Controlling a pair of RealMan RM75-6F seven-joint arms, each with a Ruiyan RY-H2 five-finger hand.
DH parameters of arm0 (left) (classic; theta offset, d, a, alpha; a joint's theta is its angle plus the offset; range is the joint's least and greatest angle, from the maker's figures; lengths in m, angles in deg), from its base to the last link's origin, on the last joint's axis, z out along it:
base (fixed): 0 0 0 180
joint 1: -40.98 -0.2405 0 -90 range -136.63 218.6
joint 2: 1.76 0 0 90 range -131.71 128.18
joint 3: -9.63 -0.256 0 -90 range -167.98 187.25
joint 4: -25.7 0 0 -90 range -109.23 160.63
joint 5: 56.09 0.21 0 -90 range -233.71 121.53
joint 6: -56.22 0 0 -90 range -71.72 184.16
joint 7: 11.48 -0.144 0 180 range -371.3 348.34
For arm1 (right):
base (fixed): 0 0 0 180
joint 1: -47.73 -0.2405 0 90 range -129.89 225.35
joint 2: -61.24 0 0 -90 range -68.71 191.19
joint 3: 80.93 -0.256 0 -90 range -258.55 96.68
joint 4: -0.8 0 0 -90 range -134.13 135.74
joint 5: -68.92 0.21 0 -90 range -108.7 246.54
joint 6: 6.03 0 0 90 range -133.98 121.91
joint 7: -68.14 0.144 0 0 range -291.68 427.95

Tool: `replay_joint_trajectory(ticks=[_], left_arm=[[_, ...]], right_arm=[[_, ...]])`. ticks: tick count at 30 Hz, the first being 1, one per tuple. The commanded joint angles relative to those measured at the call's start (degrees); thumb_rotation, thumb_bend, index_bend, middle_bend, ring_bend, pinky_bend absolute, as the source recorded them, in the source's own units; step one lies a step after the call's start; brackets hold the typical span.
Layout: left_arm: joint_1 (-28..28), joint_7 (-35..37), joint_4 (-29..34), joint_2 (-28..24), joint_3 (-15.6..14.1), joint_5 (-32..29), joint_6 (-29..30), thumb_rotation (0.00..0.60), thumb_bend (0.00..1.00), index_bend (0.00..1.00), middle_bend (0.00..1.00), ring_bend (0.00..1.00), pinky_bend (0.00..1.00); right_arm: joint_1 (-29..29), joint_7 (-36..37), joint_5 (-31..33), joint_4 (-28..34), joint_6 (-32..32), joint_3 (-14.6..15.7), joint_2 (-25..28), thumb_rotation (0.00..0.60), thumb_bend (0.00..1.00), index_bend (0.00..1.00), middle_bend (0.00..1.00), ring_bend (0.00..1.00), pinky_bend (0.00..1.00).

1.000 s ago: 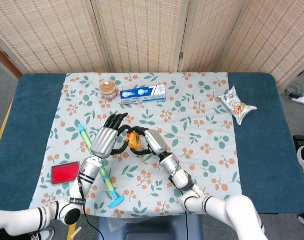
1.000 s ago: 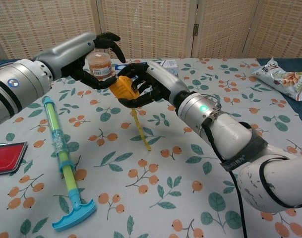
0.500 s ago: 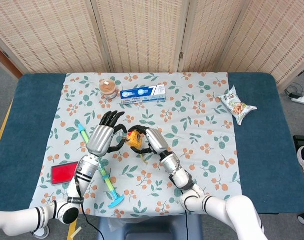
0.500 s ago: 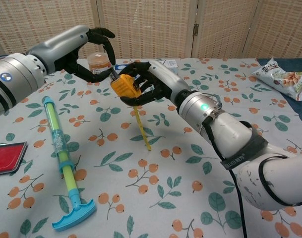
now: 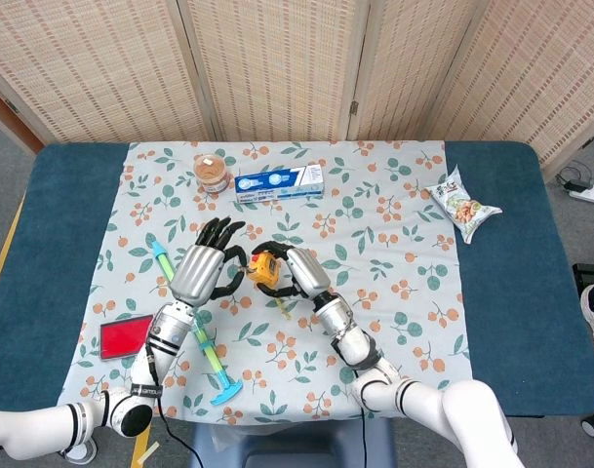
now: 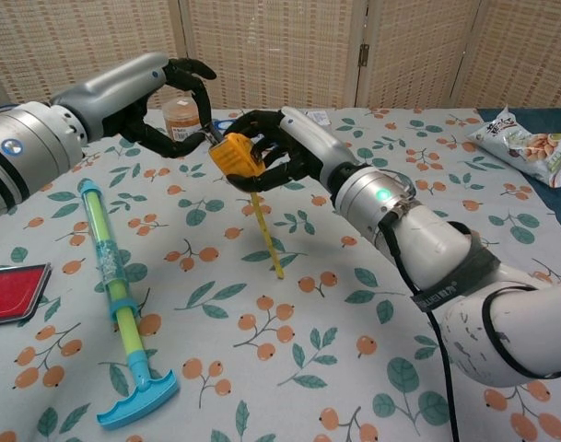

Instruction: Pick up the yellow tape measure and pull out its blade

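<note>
Yellow tape measure (image 6: 234, 153) sits clasped in the right hand (image 6: 278, 149) above the floral tabletop (image 6: 354, 304), its blade (image 6: 266, 238) hanging down; the left hand (image 6: 169, 106) hovers beside it, fingers curled, pinching its metal tip

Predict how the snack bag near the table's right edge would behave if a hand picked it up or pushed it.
The snack bag looks puffed and crinkled, so probably light and crushable. Its glossy film may slip. Lying flat on the blue table, it would likely slide rather than roll.
</note>
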Motion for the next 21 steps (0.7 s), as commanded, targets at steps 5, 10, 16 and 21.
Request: replay_joint_trajectory(ticks=[5,10,16,21], left_arm=[[-0.7,3.8,-1.2,0.7,0.8,0.8,1.7,0.600,0.84,0.57,0.18,0.07,0.00],[-1.6,7.5,-1.6,0.6,1.6,1.0,2.8,0.600,0.84,0.58,0.19,0.07,0.00],[-3.0,12.2,-2.5,-0.3,2.7,1.4,4.8,0.600,0.85,0.58,0.20,0.08,0.00],[-4.6,16.8,-3.8,-1.5,3.6,1.4,6.3,0.600,0.86,0.58,0.20,0.09,0.00]], right_arm=[[0.7,-1.3,0.1,1.0,0.2,0.3,1.1,0.600,0.45,0.54,0.52,0.46,0.33],[1.8,-3.8,-0.1,2.8,0.6,1.0,3.0,0.600,0.45,0.54,0.52,0.46,0.33],[3.9,-7.6,-0.5,6.7,0.8,2.6,7.2,0.600,0.45,0.54,0.52,0.46,0.33],[6.5,-10.8,-0.4,11.1,0.6,4.3,12.2,0.600,0.45,0.54,0.52,0.46,0.33]])
